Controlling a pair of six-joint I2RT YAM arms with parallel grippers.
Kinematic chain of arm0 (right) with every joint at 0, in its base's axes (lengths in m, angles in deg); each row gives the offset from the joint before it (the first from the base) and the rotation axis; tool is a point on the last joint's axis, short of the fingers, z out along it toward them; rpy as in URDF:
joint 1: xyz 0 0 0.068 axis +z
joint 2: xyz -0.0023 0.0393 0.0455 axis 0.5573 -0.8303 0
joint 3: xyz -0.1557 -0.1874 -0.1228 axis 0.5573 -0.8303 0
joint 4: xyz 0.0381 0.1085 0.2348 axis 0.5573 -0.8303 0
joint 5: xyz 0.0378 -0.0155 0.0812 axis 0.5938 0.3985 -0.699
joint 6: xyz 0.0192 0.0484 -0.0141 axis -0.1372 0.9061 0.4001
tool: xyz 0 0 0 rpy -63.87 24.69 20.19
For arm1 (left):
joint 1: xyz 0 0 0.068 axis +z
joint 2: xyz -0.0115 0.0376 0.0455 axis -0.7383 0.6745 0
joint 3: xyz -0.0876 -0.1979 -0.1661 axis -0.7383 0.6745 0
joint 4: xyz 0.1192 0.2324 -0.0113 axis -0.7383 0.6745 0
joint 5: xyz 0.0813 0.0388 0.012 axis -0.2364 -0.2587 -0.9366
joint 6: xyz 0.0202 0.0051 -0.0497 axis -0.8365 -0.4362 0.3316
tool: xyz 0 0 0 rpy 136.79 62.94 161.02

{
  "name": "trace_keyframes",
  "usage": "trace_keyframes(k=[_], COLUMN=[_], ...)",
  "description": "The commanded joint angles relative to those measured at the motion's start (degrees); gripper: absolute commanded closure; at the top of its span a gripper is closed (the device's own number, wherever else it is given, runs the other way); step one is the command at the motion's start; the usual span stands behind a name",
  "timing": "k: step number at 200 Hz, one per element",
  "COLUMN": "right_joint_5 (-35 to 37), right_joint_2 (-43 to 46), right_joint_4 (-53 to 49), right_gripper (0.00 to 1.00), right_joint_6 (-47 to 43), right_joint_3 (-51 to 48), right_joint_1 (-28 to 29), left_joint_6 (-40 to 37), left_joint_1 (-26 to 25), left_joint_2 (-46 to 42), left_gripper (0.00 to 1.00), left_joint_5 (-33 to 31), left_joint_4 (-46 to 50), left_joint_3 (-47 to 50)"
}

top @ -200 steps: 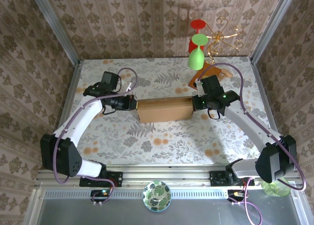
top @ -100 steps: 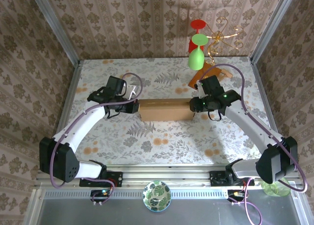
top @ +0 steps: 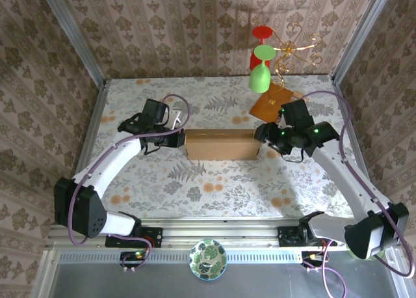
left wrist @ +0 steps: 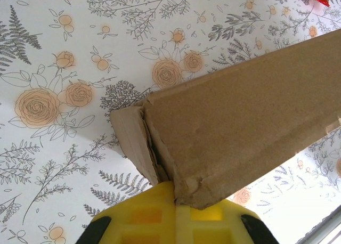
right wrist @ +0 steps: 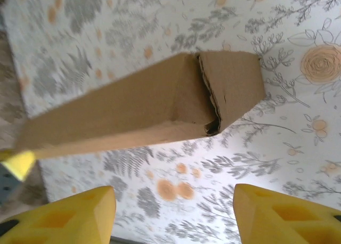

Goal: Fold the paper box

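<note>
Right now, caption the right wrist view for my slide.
Open right gripper faces the paper box end-on over the floral table.

Probably a lab test booth: aluminium rails (top: 221,236) frame wallpapered walls (top: 175,31) and a floral tablecloth (top: 214,187).

Bright even light; the paper box (right wrist: 133,108) looks blurred.

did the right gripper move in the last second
Yes. The right gripper has opened and risen a little at the right end of the paper box.
</note>
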Motion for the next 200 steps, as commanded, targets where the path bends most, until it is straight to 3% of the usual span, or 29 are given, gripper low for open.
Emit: trace_keyframes(k=[1,22,36,110,171,194,200], right_joint_5=[-5.40,-9.23,-10.17,-13.40,-14.05,-13.96,-13.90], right_joint_2=[3.08,3.70,2.94,-0.79,-3.90,-4.41,-4.58], right_joint_4=[8.16,20.91,23.98,28.53,30.12,30.71,30.69], right_gripper=[0.35,0.33,0.33,0.37,0.59,0.63,0.63], right_joint_6=[17.54,29.59,32.64,32.69,30.03,29.94,29.77], right_joint_3=[-4.98,-11.34,-12.71,-18.62,-19.56,-20.64,-20.66], right_joint_1=[-3.15,-5.42,-5.55,-8.32,-9.48,-9.75,-9.75], left_joint_6=[0.89,0.85,0.93,1.11,1.40,3.21,4.10], left_joint_1=[-0.28,-0.28,-0.28,-0.28,-0.28,-0.28,0.03], left_joint_2=[2.21,2.29,2.35,2.84,3.20,2.72,2.36], left_gripper=[1.00,1.00,1.00,0.99,0.96,0.80,0.68], left_joint_5=[-2.63,-2.57,-2.48,-2.57,-1.84,0.42,1.46], left_joint_4=[5.34,5.67,5.74,5.83,6.05,5.80,5.79], left_joint_3=[0.67,0.47,0.18,-0.80,-2.13,-2.94,-3.18])
